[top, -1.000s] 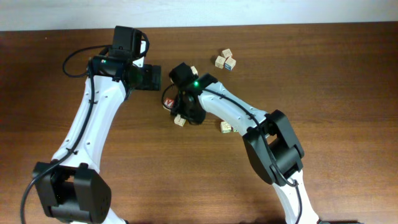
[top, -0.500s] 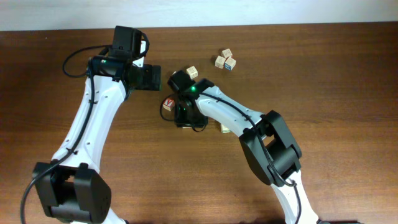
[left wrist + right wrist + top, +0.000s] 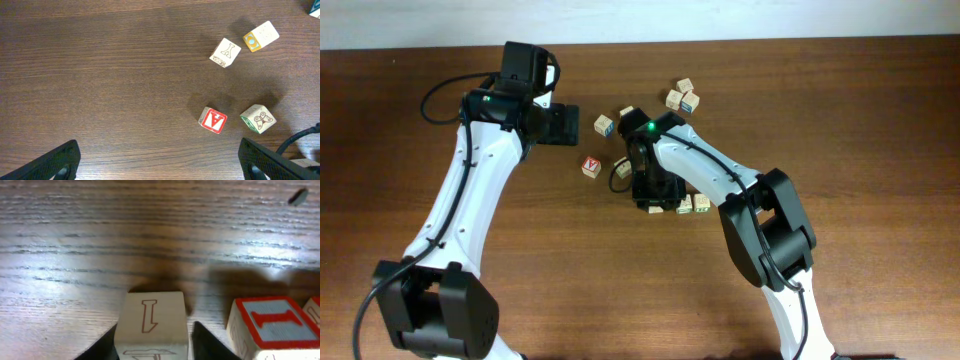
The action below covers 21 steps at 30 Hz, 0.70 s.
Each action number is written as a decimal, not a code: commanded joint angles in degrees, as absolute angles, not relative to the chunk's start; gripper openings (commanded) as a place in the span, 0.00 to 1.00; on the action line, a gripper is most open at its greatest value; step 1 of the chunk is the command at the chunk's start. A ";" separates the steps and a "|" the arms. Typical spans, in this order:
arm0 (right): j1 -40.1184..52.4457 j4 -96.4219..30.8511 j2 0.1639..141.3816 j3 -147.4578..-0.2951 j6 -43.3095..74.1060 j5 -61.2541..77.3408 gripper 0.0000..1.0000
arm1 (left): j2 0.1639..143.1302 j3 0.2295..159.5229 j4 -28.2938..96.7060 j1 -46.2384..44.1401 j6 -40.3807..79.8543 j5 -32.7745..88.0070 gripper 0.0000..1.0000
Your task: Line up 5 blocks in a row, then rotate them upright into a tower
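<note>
Left gripper (image 3: 160,161) is hanging wide open over table (image 3: 100,75). Red block (image 3: 213,120) is lying just beside green block (image 3: 258,118). Farther up, lettered block (image 3: 225,52) is sitting near a possibly yellow-faced block (image 3: 261,36).

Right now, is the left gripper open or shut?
Open. The left gripper has its jaws far apart at the wrist view's bottom corners, nothing between them.

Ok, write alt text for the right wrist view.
A pale wooden cube with a red outlined letter sits between the right gripper's dark fingers on a brown wooden table. Beside it stands a wooden cube with a red-bordered blue face.
</note>
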State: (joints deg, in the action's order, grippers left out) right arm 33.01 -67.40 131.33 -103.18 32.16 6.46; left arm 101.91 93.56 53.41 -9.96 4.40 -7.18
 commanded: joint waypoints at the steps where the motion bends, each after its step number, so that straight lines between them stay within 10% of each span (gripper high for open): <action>1: 32.91 -67.57 131.72 -104.22 31.70 5.50 0.48 | 102.24 94.61 53.47 -9.72 5.37 -7.97 0.99; 21: 32.05 -70.67 131.50 -116.38 25.76 5.56 0.53 | 102.24 94.61 53.47 -9.72 5.37 -7.97 0.99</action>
